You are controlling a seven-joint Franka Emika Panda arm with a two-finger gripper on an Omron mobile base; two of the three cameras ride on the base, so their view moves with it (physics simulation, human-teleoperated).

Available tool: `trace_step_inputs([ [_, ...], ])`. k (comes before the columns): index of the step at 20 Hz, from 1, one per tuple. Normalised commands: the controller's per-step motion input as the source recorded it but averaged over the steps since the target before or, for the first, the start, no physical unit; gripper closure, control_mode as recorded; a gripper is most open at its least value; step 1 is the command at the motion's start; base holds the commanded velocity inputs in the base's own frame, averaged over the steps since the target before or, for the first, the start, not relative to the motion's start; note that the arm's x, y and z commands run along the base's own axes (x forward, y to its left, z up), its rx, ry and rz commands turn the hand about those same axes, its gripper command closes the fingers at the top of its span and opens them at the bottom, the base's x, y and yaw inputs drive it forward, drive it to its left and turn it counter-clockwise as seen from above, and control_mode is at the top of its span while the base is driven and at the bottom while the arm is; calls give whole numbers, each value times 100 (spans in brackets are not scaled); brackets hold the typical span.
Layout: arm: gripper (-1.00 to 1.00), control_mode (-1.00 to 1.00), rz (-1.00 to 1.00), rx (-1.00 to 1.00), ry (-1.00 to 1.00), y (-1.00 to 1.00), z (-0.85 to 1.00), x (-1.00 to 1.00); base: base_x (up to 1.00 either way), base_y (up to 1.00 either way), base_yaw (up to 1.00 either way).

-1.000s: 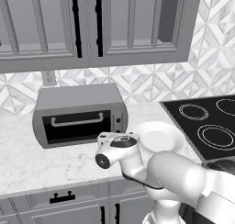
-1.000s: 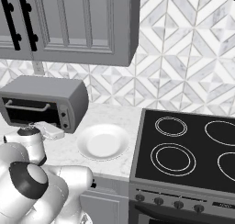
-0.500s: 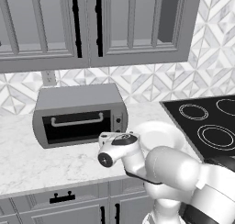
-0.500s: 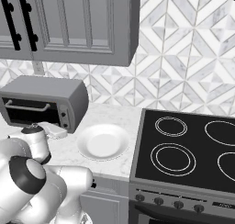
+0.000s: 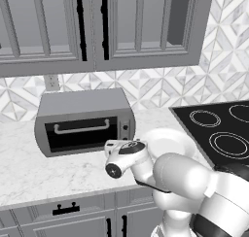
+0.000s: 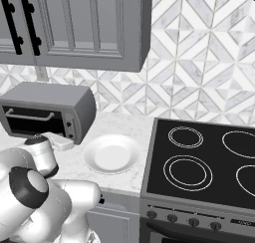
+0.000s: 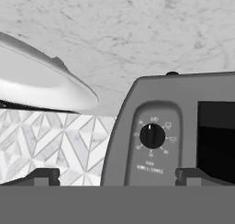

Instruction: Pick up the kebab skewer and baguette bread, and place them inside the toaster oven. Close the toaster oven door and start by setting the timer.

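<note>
Facing the toaster oven [image 5: 85, 122] on the tabletop [image 5: 29, 175], door shut, the gripper [image 7: 117, 176] hangs with jaws wide apart before the timer knob [image 7: 152, 136]; centring on it squarely before closing should turn it cleanly.

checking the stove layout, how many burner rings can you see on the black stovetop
4 in the right base view: near-left ring, far-left ring, far-right ring and near-right ring, the last two cut by the frame edge. More may lie beyond the edge.
</note>
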Motion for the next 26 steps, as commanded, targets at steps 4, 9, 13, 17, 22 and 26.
trace_step_inputs([
  [4, -100, -100, 4, 0, -3, 0, -15, 0, 0, 0, 0],
  [9, -100, -100, 4, 0, -2, -13, -16, 0, 0, 0, 0],
  [13, -100, -100, 5, 0, -4, -29, -7, 0, 0, 0, 0],
  [17, -100, -100, 6, 0, -7, -47, 0, 0, 0, 0, 0],
  [22, -100, -100, 7, 0, -3, -52, -6, 1, 0, 0, 0],
  [26, -100, -100, 8, 0, 0, -37, -25, 0, 0, 0, 0],
])
